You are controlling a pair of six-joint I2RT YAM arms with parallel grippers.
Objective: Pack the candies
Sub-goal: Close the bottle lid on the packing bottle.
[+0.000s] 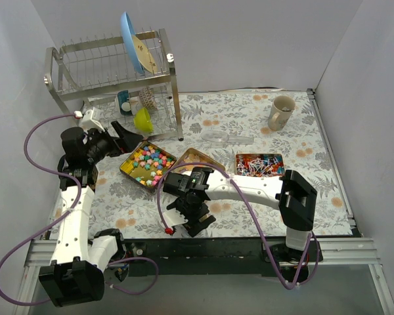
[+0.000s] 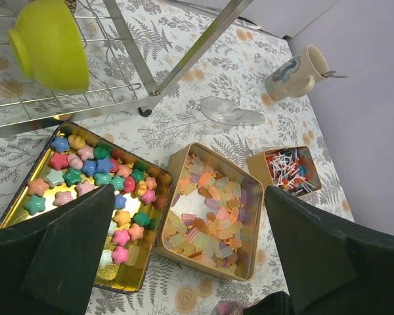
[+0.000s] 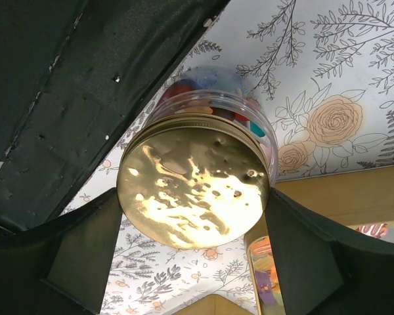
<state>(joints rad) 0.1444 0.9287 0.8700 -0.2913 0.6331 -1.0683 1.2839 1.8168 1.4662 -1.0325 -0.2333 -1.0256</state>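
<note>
So, far L: wire metal dish rack (image 1: pixel 109 62) w/ a blue plate (image 1: pixel 130 39) upright on the top tier and a yellow-green bowl (image 2: pixel 49 42) tipped on the lower one.

Left gripper (image 2: pixel 187 193) hangs in the air, fingers wide apart, nothing between them. Below it sit 2 gold tins on the floral cloth (image 1: pixel 131 203). The left tin (image 2: pixel 132 279) is shallow, rectangular and shiny inside, holding pastel star sweets (image 2: pixel 92 167) in pink, green, blue and yellow, w/ bare patches of tin floor. The middle tin (image 2: pixel 184 161), just beside it, is squarer w/ rounded corners and is filled w/ translucent wrapped pieces (image 2: pixel 213 210), mostly yellow-orange. Both lots lie under the gripper, well clear of its fingers.

Next R, at the near side of the middle tin: right gripper (image 3: pixel 194 197) points down, its dark fingers pressed vs. opposite edges of a dented, mirror-like gold lid (image 3: pixel 184 164) on a round clear jar (image 3: pixel 207 82). Red, blue and orange bits show thru the jar wall; can't tell which kind.

Further R: right tin (image 1: pixel 238 157) heaped w/ small red-white-blue sweets (image 1: pixel 259 165), apart from both grippers. Behind it are a clear plastic scoop (image 2: pixel 226 111) and a cream mug (image 1: pixel 280 111), upright.
</note>
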